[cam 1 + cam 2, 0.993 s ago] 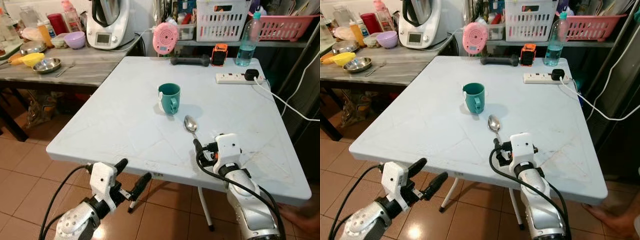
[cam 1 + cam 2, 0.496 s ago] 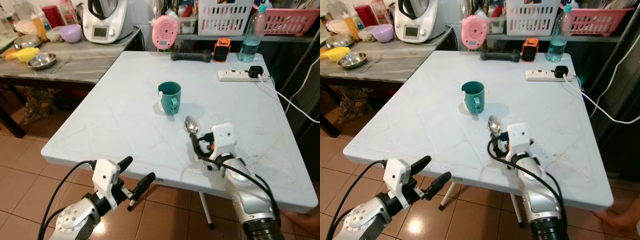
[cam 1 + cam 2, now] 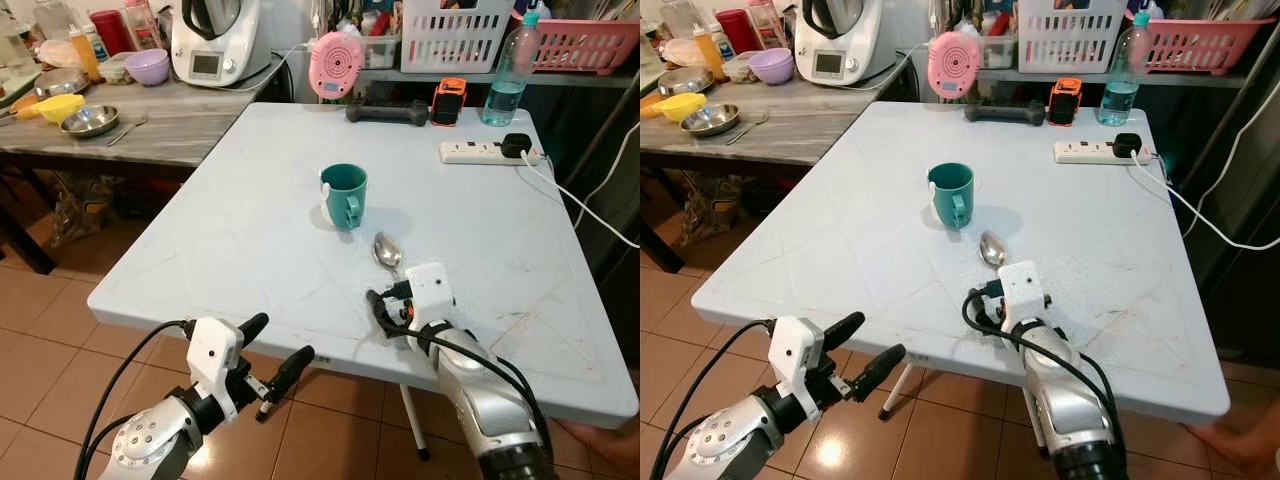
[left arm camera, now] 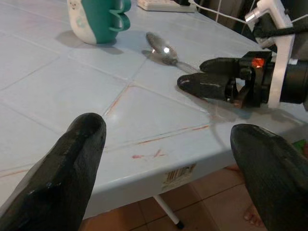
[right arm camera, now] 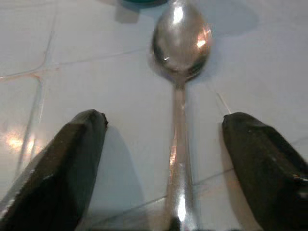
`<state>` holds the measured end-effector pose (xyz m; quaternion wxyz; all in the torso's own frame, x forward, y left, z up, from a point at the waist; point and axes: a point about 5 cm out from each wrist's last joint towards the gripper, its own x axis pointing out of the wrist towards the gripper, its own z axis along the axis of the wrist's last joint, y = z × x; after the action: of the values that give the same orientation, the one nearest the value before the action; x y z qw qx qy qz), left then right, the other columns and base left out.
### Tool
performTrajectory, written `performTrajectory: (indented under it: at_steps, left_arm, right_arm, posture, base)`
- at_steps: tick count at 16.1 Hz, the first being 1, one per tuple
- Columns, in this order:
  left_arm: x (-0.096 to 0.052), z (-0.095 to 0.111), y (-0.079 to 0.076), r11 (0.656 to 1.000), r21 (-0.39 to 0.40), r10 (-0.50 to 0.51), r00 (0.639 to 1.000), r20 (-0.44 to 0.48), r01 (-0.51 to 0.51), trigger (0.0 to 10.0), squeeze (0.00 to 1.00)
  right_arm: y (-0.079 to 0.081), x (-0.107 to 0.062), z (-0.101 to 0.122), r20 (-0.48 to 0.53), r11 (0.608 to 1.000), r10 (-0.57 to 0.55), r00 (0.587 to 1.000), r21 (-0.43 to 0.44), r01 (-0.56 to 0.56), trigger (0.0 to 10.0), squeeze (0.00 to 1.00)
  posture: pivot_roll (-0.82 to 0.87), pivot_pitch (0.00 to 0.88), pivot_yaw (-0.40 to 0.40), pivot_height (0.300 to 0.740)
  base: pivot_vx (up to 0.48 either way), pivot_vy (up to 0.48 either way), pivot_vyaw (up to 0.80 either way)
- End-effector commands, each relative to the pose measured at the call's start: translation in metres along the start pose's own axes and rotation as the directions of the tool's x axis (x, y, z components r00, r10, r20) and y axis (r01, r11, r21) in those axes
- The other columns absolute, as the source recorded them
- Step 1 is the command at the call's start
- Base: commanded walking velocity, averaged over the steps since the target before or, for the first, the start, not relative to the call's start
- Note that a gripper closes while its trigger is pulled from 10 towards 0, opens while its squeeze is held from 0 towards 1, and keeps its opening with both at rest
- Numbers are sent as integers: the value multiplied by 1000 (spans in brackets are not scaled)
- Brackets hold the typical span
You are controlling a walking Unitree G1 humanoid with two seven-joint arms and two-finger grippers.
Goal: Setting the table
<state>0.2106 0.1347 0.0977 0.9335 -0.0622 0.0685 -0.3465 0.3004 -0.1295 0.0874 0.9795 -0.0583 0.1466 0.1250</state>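
A metal spoon [image 3: 386, 250] lies flat on the pale blue table [image 3: 240, 230], a little right of centre in the left eye view, its bowl toward the teal mug [image 3: 343, 195] and its handle running down the frame toward the robot. The mug stands upright just above and left of the spoon's bowl, near it but apart from it.

The right gripper [image 5: 166, 159] rests low over the table at the handle end of the spoon. In the right wrist view its two black fingers [image 5: 72, 159] are spread wide, one on each side of the handle, with bare table between each finger and the metal; the bowl lies beyond the fingertips. The near end of the handle runs out of the bottom of that frame, so whether it touches the gripper's body is hard to tell. In the left wrist view the same gripper [image 4: 202, 84] appears at right, its dark fingers lying close to the table surface and pointing at the spoon.

The left gripper [image 3: 272, 352] hangs at lower left of the left eye view, off the table's near edge and over the tiled floor [image 3: 60, 330], fingers apart and holding nothing.

At the top of the frame, along the table's far edge, stand a pink round device [image 3: 335, 64], a water bottle [image 3: 506, 72] and a white power strip [image 3: 478, 152].
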Motion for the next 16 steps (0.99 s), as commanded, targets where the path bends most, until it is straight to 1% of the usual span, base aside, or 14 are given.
performTrajectory:
  at_steps: [1, 2, 3, 5, 6, 7, 8, 9, 10, 11, 16]
  left_arm:
    - [-1, 3, -1, 1000, 9, -3, 1000, 2, 3, 10000, 0]
    - [0, 3, 0, 1000, 6, -2, 1000, 2, 2, 10000, 0]
    - [2, -1, 2, 1000, 0, 2, 1000, -2, -2, 10000, 0]
    - [1, -6, 4, 1000, -7, 4, 1000, -11, -4, 10000, 0]
    - [1, -7, 5, 1000, -10, 4, 1000, -14, -4, 10000, 0]
    - [1, -10, 5, 1000, -14, 6, 1000, -18, -7, 10000, 0]
    - [1, -12, 6, 1000, -15, 8, 1000, -20, -8, 10000, 0]
    - [0, -13, 6, 1000, -15, 10, 1000, -22, -10, 10000, 0]
    - [0, -14, 6, 1000, -16, 11, 1000, -21, -12, 10000, 0]
    - [-1, -15, 6, 1000, -16, 13, 1000, -21, -13, 10000, 0]
    - [-6, -18, 9, 1000, -19, 21, 999, -26, -22, 10000, 0]
  right_arm:
    - [1, -3, -7, -35, 1000, -3, 999, -4, 3, 549, 0]
    - [1, -4, -9, -39, 1000, -4, 999, 1, 4, 980, 0]
    - [-3, -5, -11, -48, 1000, -15, 999, 3, 15, 0, 0]
    - [-4, -4, -10, -53, 1000, -18, 998, 2, 18, 0, 0]
    - [-5, -3, -8, -50, 1000, -16, 999, 1, 16, 510, 0]
    - [-5, 0, -5, -48, 1000, -1, 999, 2, 1, 7647, 0]
    - [-5, 3, -3, -46, 1000, 10, 999, -3, -10, 7059, 0]
    - [-5, 5, -2, -47, 1000, 18, 999, -4, -19, 4549, 0]
    - [-4, 6, -1, -52, 999, 31, 998, -11, -32, 275, 0]
    - [-4, 7, 0, -55, 999, 36, 998, -15, -37, 0, 0]
    - [-6, 8, 0, -72, 999, 38, 997, -4, -39, 0, 0]
  posture:
    - [-157, 53, 87, 740]
    - [-157, 53, 87, 740]
    - [-157, 53, 87, 740]
    - [-159, 54, 88, 740]
    - [-158, 54, 89, 740]
    - [-158, 53, 89, 740]
    - [-155, 52, 89, 740]
    - [-153, 52, 88, 740]
    - [-152, 51, 86, 740]
    - [-147, 50, 84, 740]
    - [-141, 49, 82, 740]
  base:
    - [0, 0, 0]
    - [0, 0, 0]
    - [0, 0, 0]
    - [0, 0, 0]
    - [0, 0, 0]
    - [0, 0, 0]
    - [0, 0, 0]
    - [0, 0, 0]
    - [0, 0, 0]
    - [0, 0, 0]
    - [0, 0, 0]
